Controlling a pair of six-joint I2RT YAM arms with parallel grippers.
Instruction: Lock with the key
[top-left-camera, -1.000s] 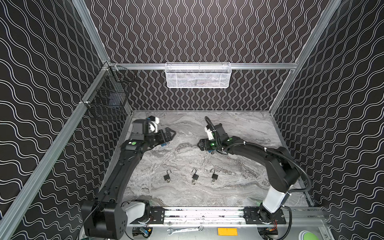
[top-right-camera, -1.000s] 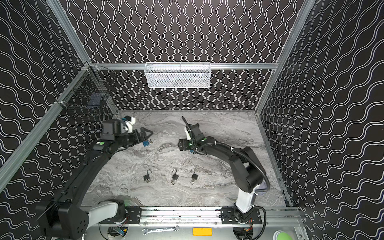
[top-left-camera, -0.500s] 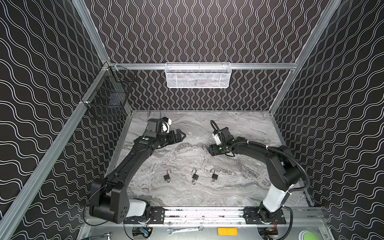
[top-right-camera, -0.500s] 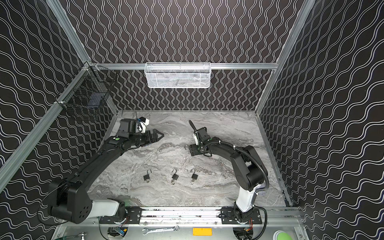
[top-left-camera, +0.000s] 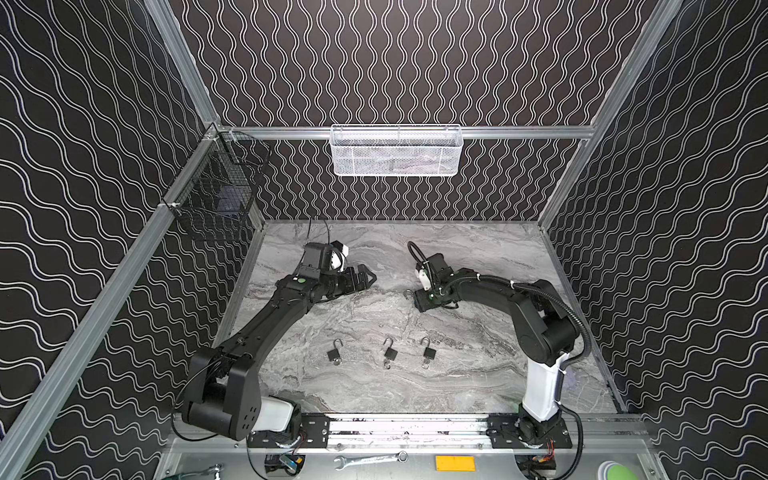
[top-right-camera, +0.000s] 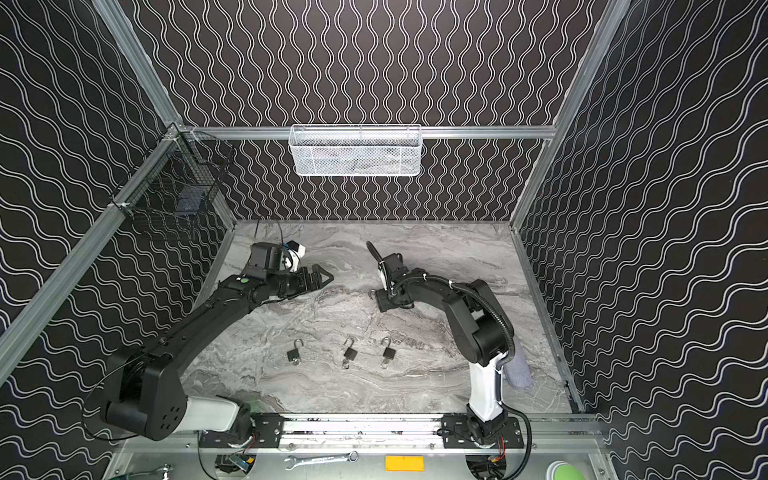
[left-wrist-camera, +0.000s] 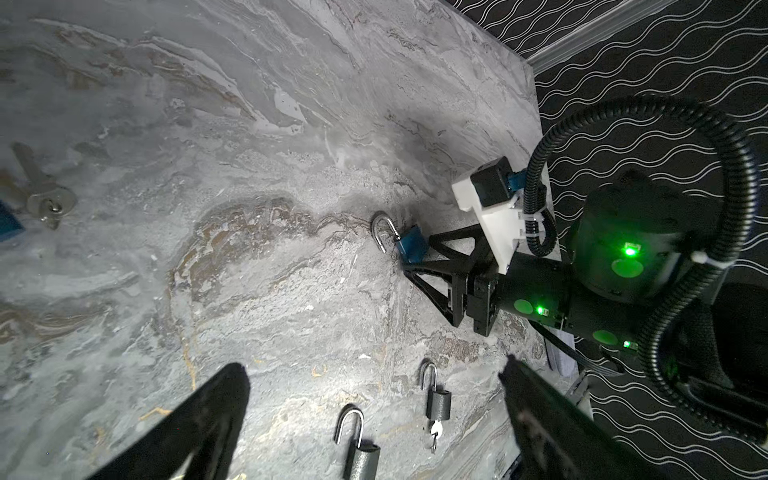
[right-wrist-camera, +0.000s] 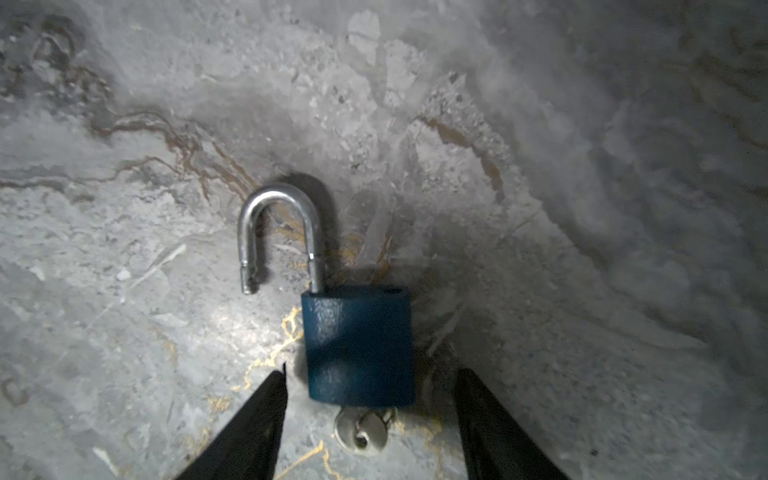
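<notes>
Stretched low, the right tool (right-wrist-camera: 372, 368) straddles the blue padlock (right-wrist-camera: 357, 332).

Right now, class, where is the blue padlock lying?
The blue padlock lies flat on the marble table, framed by the open right gripper, near mid-table and beyond the row of three black padlocks in a top view.

We see a white mesh basket (top-left-camera: 397, 151) above the bench's (top-left-camera: 478, 257) back edge, a wrench (top-left-camera: 370, 460) beyond its front edge.
</notes>
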